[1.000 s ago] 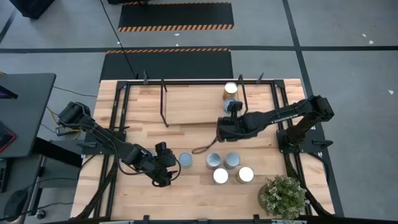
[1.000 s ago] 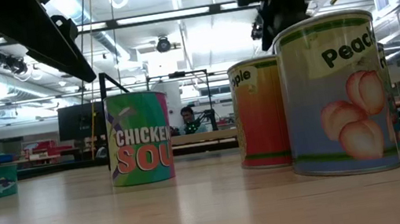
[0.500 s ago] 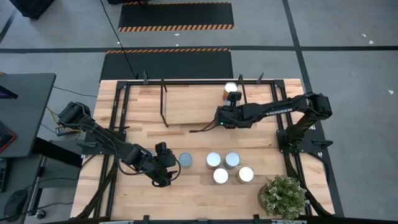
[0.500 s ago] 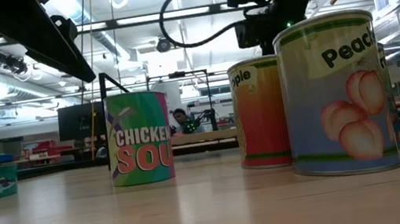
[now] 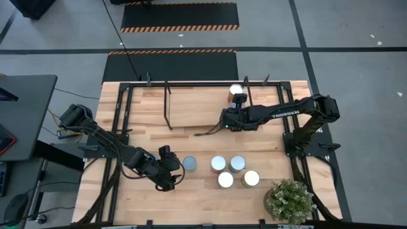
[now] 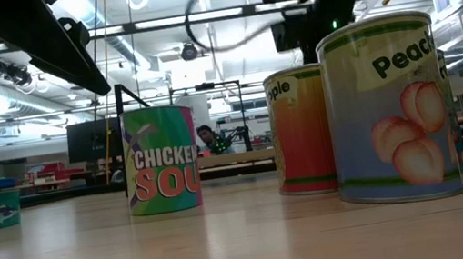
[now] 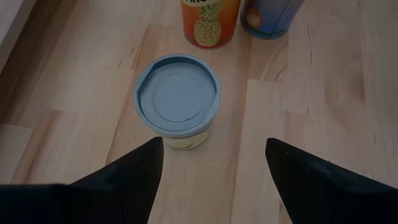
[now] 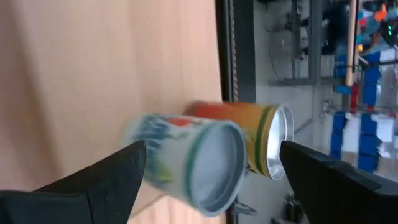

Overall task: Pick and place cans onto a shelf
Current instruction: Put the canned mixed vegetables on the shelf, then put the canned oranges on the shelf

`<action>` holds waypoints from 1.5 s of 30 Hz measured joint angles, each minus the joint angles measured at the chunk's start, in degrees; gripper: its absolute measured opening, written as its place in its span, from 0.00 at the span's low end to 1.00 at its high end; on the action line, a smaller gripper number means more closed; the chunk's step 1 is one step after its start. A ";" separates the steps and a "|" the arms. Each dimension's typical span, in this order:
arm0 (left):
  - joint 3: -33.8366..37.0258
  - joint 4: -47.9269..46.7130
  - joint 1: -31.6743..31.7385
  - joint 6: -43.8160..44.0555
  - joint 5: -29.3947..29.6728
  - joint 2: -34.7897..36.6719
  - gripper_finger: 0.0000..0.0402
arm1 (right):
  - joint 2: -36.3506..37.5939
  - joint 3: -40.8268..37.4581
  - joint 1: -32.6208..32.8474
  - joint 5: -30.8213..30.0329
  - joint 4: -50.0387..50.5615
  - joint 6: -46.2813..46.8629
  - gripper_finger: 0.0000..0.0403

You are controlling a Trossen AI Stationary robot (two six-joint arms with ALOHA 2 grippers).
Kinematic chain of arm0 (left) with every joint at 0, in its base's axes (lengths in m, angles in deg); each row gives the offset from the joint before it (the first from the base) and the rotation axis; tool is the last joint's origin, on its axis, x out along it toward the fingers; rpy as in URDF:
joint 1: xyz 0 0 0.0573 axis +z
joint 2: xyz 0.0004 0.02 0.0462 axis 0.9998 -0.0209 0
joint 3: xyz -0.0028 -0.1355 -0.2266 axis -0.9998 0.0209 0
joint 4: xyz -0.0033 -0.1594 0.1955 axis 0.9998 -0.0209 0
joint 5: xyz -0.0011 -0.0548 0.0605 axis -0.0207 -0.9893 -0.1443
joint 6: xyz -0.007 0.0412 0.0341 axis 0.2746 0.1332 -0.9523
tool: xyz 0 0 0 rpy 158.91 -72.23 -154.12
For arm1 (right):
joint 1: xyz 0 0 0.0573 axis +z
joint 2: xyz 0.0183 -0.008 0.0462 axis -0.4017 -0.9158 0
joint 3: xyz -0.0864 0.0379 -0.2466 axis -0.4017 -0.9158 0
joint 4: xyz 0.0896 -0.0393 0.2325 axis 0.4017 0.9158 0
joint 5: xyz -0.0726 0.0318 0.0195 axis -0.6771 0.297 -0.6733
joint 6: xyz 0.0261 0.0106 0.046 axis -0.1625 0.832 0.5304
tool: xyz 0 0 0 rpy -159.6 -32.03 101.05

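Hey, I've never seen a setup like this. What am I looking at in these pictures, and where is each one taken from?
Two robot arms work at a wooden table. One picture looks straight down from above. One sits at tabletop level, so the soup can and peach can loom large. Two come from cameras on the arms' wrists, looking past each claw's dark fingers. On the table stand several cans and a plant; at the back is a shelf. The left claw is open, just short of a blue-lidded can, holding nothing. The right claw reaches over the shelf, open around a blurred can next to an orange can; it doesn't seem to grip it.
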 joint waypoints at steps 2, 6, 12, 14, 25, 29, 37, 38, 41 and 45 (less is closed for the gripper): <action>0.00 -0.01 0.00 0.01 0.00 0.00 0.72 | 0.06 1.86 2.02 1.60 2.45 2.22 0.94; 0.00 0.00 0.00 0.02 0.00 0.00 0.72 | 0.11 5.80 5.78 10.55 4.39 6.80 0.94; 0.00 0.58 0.00 0.04 0.00 0.00 0.72 | 0.15 8.69 9.44 28.71 1.15 14.03 0.94; 0.00 1.09 0.00 0.04 0.00 0.00 0.72 | 0.13 8.69 10.42 33.17 -1.01 15.79 0.94; 0.02 2.85 -0.37 -0.27 -0.16 -0.01 0.72 | 1.05 8.66 19.98 37.60 2.23 22.08 0.94; 0.02 2.93 0.17 -0.36 -0.20 -0.01 0.72 | 1.05 8.64 24.88 37.53 3.49 23.93 0.94; 0.02 3.04 0.32 -0.33 -0.22 -0.02 0.72 | 0.83 8.64 32.25 36.18 9.89 35.75 0.94; 0.02 3.02 0.34 -0.33 -0.21 -0.02 0.72 | 0.83 8.64 32.83 36.14 11.01 37.27 0.94; 0.02 3.02 0.35 -0.33 -0.17 -0.02 0.72 | 0.83 8.64 34.29 36.23 13.94 40.54 0.94; 0.02 3.02 0.35 -0.26 -0.20 -0.02 0.72 | 0.83 8.64 36.69 36.46 16.80 39.23 0.94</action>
